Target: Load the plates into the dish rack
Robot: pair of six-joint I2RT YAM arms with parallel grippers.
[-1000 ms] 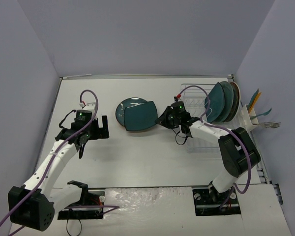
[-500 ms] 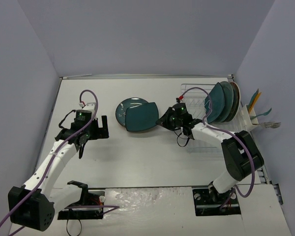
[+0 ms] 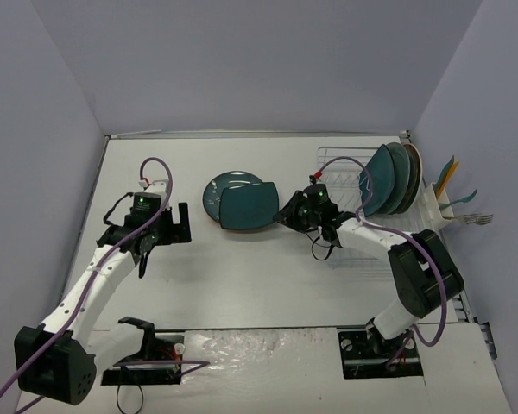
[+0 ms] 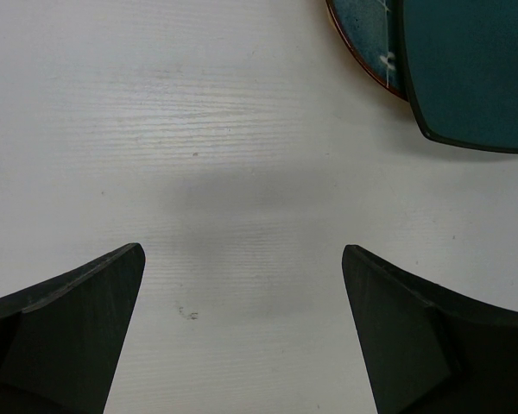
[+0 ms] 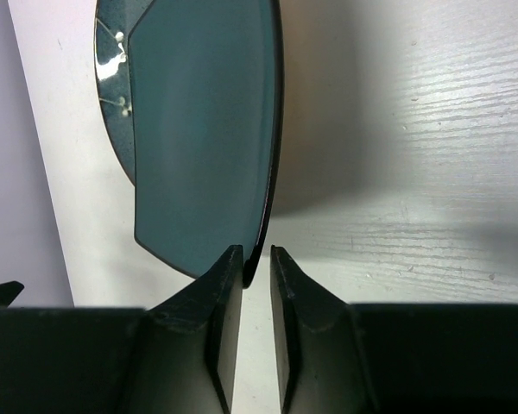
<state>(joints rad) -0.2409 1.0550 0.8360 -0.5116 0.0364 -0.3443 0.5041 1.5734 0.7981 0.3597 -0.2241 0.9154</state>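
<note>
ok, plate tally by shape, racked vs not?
Squarish dark teal plate, not racked: 1
Round plate partly under it, teal with a red rim, not racked: 1
Round plates standing in the dish rack: 2 visible, plus 1 squarish
Total: 5 plates
</note>
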